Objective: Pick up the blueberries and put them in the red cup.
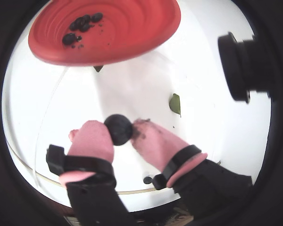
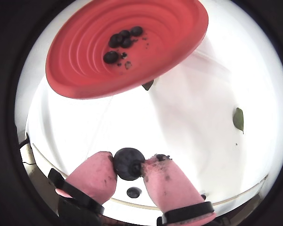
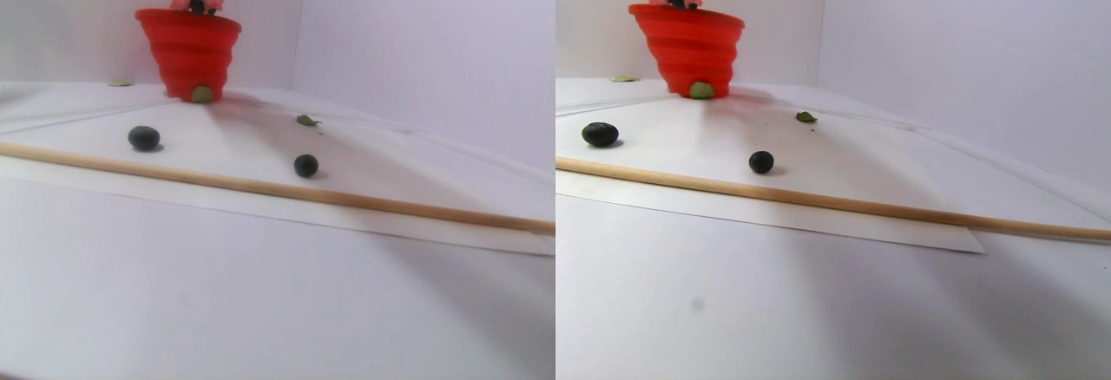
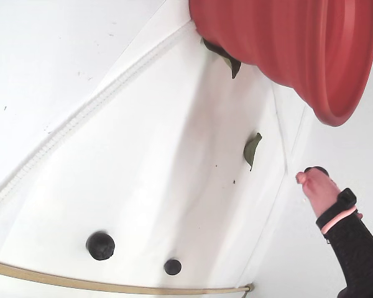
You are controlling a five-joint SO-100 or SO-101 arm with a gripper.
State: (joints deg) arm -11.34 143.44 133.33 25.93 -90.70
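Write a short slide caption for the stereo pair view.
Gripper holds a blueberry beside the red cup; two blueberries remain.

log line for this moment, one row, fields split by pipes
gripper: shut on dark round blueberry | position: raised near ridged red plastic cup | in cup: several berries | on white sheet: two loose berries

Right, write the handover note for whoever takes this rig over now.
Gripper: shut on a blueberry, held in the air near the red cup; the stereo pair view puts it about at rim height.
Red cup: upright on the white sheet, several blueberries inside.
Done: those berries are in.
Left: release the held one into the cup, then fetch the two berries on the sheet, the larger and the smaller. Ignore the green leaves.
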